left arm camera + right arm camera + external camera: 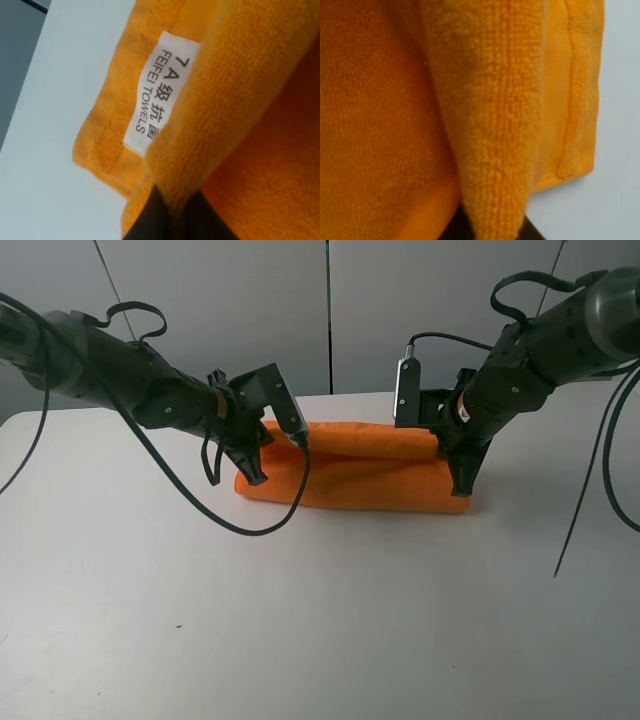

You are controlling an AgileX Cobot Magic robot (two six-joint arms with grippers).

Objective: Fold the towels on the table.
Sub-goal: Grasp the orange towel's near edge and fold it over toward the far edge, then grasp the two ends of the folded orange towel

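Observation:
The orange towel [360, 475] lies on the white table [300, 630] as a long, partly folded strip near the far edge. My left gripper [252, 472] is at its left end, shut on a raised fold of cloth [172, 205]. The white printed label [160, 95] shows beside that fold. My right gripper [463, 485] is at the right end, shut on a raised fold of the towel [490, 220]. In both wrist views the dark fingers are mostly hidden by the cloth.
A black cable [250, 528] loops down from the left arm onto the table in front of the towel. Another cable [580, 505] hangs at the right. Grey wall panels [330, 310] stand behind the table's far edge.

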